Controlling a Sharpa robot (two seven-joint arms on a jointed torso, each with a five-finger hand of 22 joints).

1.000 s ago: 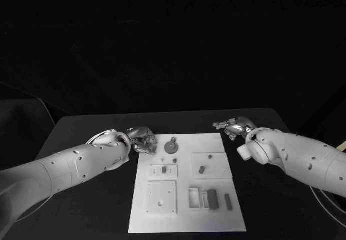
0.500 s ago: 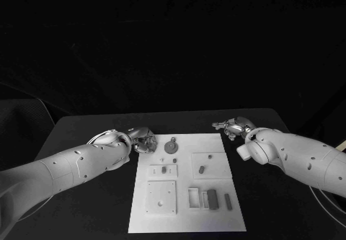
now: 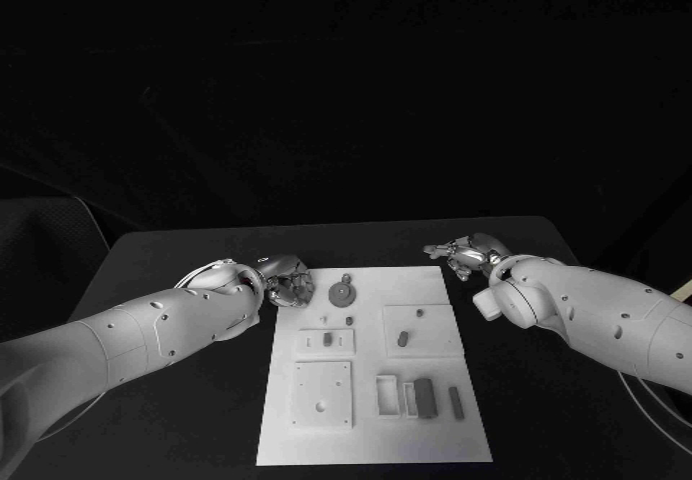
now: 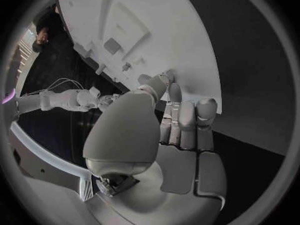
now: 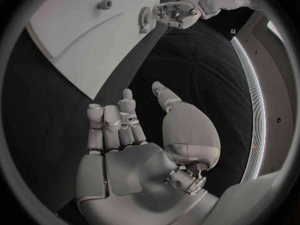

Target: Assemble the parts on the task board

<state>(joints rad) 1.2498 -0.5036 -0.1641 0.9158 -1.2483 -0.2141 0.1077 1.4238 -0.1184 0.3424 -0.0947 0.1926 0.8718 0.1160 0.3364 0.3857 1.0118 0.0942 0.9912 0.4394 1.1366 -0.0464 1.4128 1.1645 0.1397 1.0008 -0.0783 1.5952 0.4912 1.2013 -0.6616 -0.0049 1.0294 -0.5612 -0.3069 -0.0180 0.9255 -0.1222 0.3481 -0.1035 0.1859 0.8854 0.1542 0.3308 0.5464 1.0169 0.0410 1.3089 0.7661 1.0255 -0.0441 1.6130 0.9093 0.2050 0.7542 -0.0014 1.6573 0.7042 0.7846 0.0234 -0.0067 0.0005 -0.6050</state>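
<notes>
The white task board (image 3: 433, 440) lies in the middle of the table. A round toothed part (image 3: 342, 292) sits near its far left corner; the same part (image 5: 145, 17) appears in the right wrist view. My left hand (image 3: 286, 281) rests just left of that part, and its fingertips (image 4: 175, 89) reach the board's edge (image 4: 200, 60) with nothing in them. My right hand (image 3: 464, 256) hovers off the board's far right corner, its fingers (image 5: 119, 120) spread and empty. Small grey parts stand in the board's raised plates (image 3: 402, 340).
A square plate (image 3: 323, 393), a grey block (image 3: 423, 397) and a thin bar (image 3: 456, 402) lie on the board's near half. A small peg (image 5: 104, 4) stands near the far right. Bare black table (image 3: 159, 270) flanks the board on both sides.
My left hand has barely moved at the board's far left corner. My right hand and the parts on the board stay where they were.
</notes>
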